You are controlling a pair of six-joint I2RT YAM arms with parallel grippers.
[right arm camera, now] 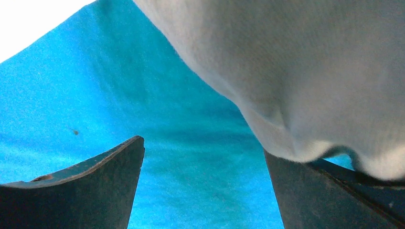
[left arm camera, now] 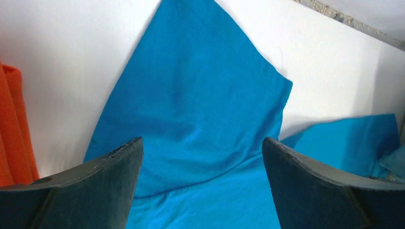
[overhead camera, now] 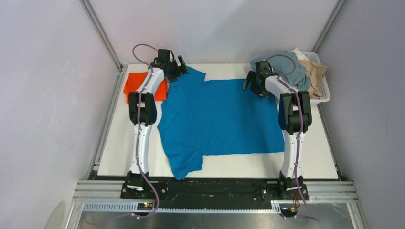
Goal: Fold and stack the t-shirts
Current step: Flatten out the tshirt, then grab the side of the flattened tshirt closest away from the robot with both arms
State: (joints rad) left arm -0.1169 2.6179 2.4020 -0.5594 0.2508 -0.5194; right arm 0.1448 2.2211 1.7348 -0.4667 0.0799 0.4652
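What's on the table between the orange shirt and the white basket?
The blue shirt, spread flat, covers most of the table between the orange shirt and the basket. The top view shows it.

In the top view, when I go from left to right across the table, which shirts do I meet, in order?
orange-red t-shirt → blue t-shirt → grey-blue t-shirt → tan t-shirt, the last two piled in the white basket.

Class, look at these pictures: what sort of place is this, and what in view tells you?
Probably a robotics lab cell: a left arm and right arm mounted at a white table, aluminium frame rails around bare walls, and a blue t-shirt spread flat near a white basket.
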